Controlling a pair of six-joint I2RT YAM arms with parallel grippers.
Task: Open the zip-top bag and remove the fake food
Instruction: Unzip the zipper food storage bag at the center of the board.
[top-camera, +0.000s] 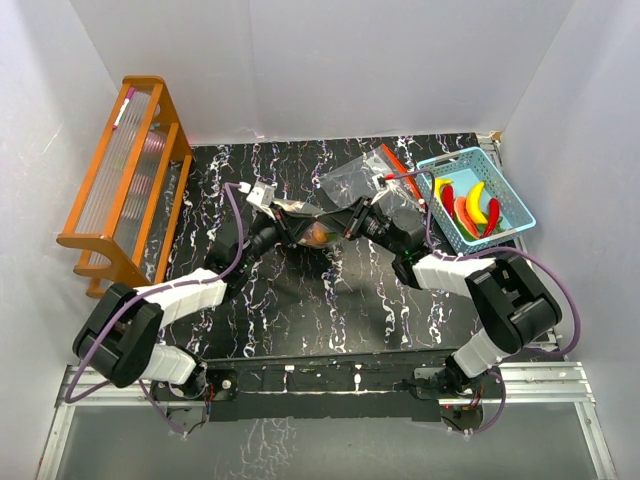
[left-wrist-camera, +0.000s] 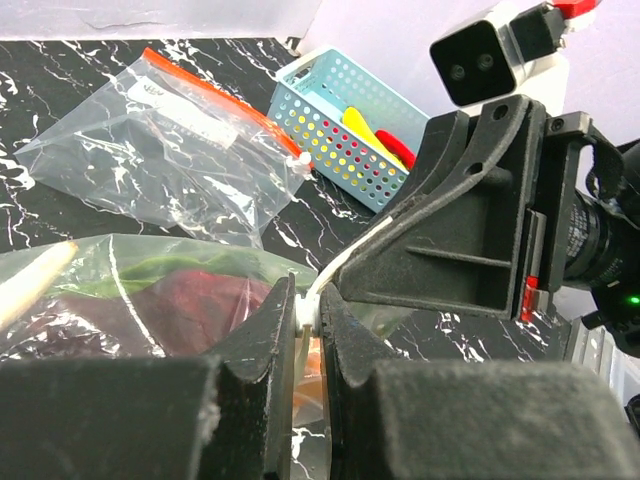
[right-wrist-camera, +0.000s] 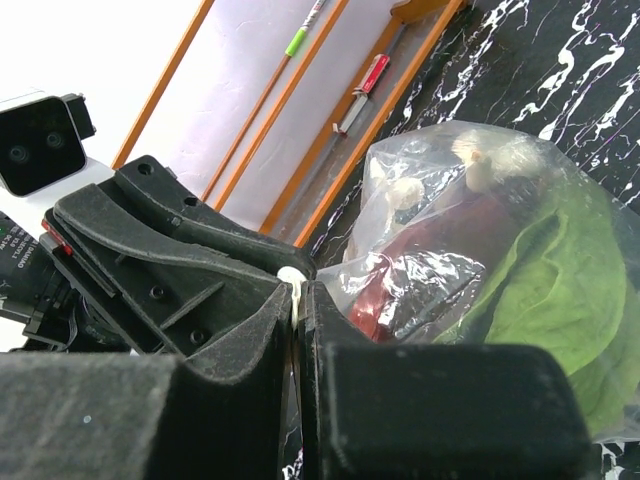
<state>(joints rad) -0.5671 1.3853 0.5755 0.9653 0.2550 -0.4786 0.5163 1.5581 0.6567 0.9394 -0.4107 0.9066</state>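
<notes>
Two zip-top bags are seen on the black, white-veined worktop (top-camera: 300, 300). One, the filled bag (right-wrist-camera: 500, 270), is held up between the two arms at the middle of the worktop. The other, the empty bag (left-wrist-camera: 160, 150), lies flat behind it, near the one light-blue basket (left-wrist-camera: 330, 130) at the right rear; it carries one orange-red zip strip and one white label.

The left hand (left-wrist-camera: 306, 318) is closed, with the white top edge of the filled bag pinched between its two fingers. The right hand (right-wrist-camera: 298, 300) is closed on the same white edge from the opposite side, so that the fingertips of the two hands are nearly touching.

Part of the fake food is seen inside the filled bag. One broad green leafy piece (right-wrist-camera: 545, 300), one dark red piece (right-wrist-camera: 440, 250) and at least two pale pieces (right-wrist-camera: 480, 155) near the top can be made out in the right wrist view. One orange piece (top-camera: 318, 234) is seen from above. Whether more pieces are hidden behind these cannot be told.

More toy food lies in the basket: two yellow pieces, among them one banana (top-camera: 477, 200), and at least two red pieces (top-camera: 492, 217) can be counted. A little green is visible at the near end.

One orange wooden rack (top-camera: 125, 180) stands at the left edge of the worktop, well apart from both bags.
</notes>
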